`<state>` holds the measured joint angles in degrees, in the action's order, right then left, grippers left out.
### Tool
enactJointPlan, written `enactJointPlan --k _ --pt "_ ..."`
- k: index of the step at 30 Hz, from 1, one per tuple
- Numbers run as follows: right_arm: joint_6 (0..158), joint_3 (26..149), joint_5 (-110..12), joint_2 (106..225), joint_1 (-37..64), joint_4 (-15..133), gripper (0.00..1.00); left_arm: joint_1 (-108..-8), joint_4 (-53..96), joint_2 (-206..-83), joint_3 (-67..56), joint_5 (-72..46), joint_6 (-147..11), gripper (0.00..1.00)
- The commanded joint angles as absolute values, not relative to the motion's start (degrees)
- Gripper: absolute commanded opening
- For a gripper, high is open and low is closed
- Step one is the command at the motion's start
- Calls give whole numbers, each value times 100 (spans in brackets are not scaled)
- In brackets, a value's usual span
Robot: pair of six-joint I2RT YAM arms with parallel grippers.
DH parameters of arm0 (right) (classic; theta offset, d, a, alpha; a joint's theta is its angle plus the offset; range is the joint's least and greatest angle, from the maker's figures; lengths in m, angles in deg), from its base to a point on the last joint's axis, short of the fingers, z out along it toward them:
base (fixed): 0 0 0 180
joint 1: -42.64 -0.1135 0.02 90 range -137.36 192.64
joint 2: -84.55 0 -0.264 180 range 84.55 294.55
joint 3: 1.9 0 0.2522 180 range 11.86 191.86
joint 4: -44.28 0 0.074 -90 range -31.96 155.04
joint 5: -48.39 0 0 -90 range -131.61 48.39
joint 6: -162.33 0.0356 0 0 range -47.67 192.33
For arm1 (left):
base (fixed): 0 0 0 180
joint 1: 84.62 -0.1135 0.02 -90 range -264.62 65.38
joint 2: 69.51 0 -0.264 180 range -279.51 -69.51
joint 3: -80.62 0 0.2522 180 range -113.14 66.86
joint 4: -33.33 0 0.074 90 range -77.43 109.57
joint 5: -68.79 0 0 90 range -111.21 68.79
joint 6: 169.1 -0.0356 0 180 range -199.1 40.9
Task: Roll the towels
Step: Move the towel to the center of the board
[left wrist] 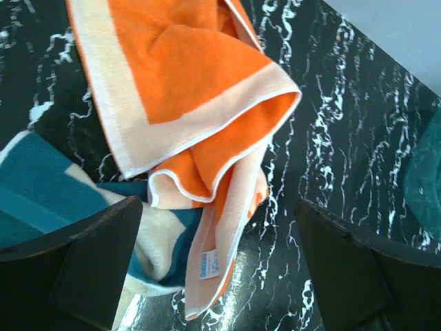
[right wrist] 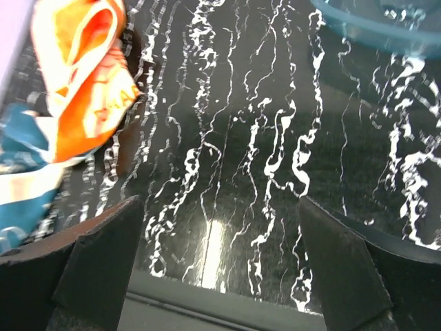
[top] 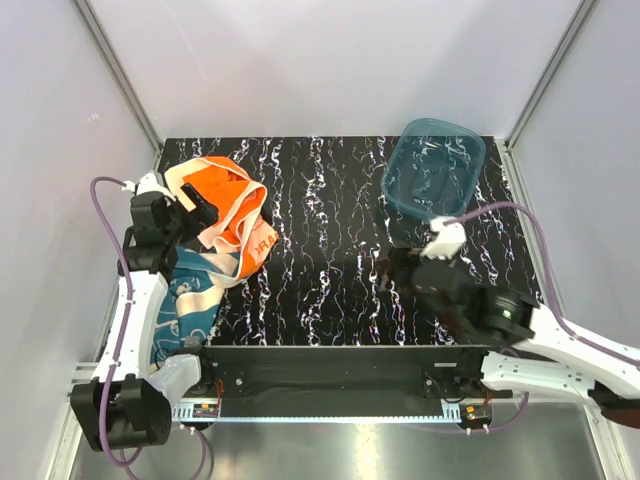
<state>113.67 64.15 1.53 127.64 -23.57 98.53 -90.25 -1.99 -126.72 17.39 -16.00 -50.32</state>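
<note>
Two towels lie crumpled together at the table's left edge. The orange towel (top: 228, 205) with cream borders rests partly on top of the teal towel (top: 195, 290). My left gripper (top: 197, 215) hovers over the pile, open, with nothing between its fingers. In the left wrist view the orange towel (left wrist: 186, 76) fills the top, the teal towel (left wrist: 41, 186) shows lower left, and the left gripper (left wrist: 219, 207) straddles a hanging orange corner without touching it. My right gripper (top: 403, 266) stands open over bare table right of centre; its view shows the right gripper (right wrist: 220, 207), the orange towel (right wrist: 83, 89) and the teal towel (right wrist: 21, 179) far left.
A translucent teal plastic tub (top: 433, 168) sits at the back right corner, its rim also in the right wrist view (right wrist: 386, 17). The black marbled table (top: 320, 260) is walled by white panels. Its near edge (right wrist: 207, 303) runs across the bottom of the right wrist view.
</note>
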Motion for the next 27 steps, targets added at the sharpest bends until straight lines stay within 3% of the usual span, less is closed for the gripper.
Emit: enactJointPlan --k 1,5,12,22,27 --pt "10994 7117 489 13682 -2380 10057 100 -9060 -416 -12558 1616 -2050 -4922 99" --pt "10565 7453 -55 14316 -2389 9883 100 -9077 -311 -12865 1563 -1587 -4860 99" --pt "10510 7136 -583 14361 -2275 9195 100 -9060 -398 -13525 1597 -1672 -4676 99" --pt "10907 6776 -4025 14896 255 9293 100 -8788 -47 -13771 1703 -1708 -4491 96" --pt "11003 6995 -3950 15292 344 9538 100 -8664 -169 -14069 1458 -1971 -4500 95"
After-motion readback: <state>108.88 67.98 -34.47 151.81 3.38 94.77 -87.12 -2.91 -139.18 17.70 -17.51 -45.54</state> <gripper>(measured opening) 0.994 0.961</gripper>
